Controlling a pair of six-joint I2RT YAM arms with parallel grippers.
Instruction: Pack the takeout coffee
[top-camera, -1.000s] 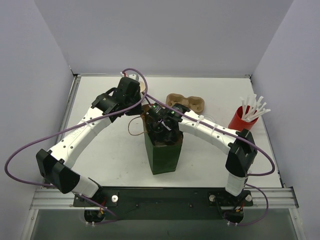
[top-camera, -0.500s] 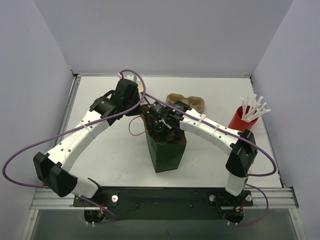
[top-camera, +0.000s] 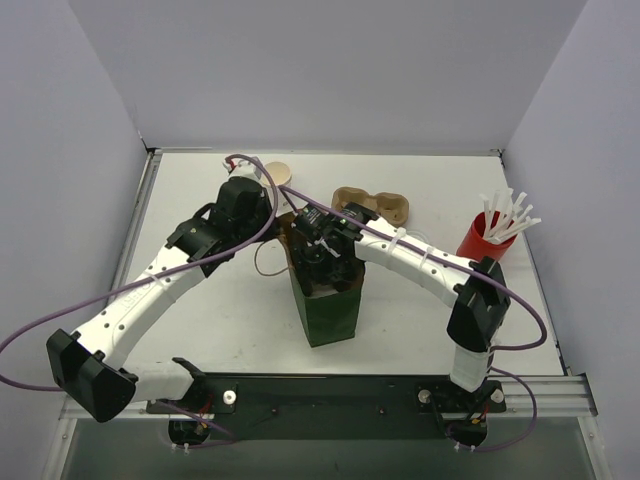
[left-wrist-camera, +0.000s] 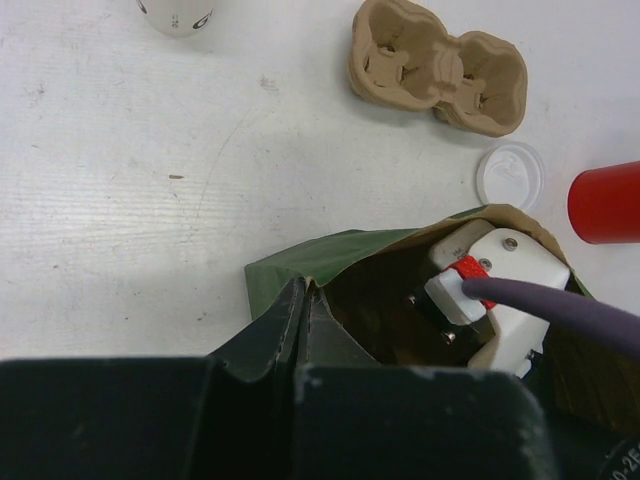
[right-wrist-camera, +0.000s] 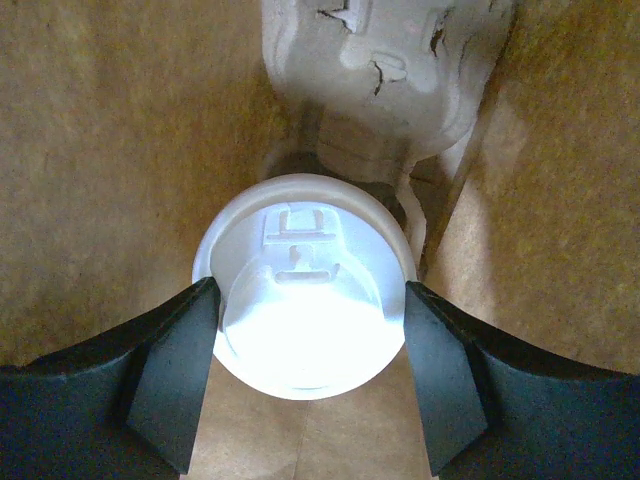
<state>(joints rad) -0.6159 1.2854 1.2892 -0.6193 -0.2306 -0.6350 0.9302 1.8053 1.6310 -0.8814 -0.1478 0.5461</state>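
The takeout coffee (right-wrist-camera: 300, 300) is a small cup closed with a round white plastic lid (right-wrist-camera: 300, 250). From above almost only the lid shows, so the paper wall of the cup is hidden under it. The lid has a raised rim and a small rectangular tab with a slot near one edge, and it shines strongly in the light. The cup stands upright, deep inside the paper bag (top-camera: 328, 310), with the brown inner walls around it. It sits between the two dark fingers (right-wrist-camera: 170, 380) of the right gripper (right-wrist-camera: 305, 340), which lie against its two opposite sides.
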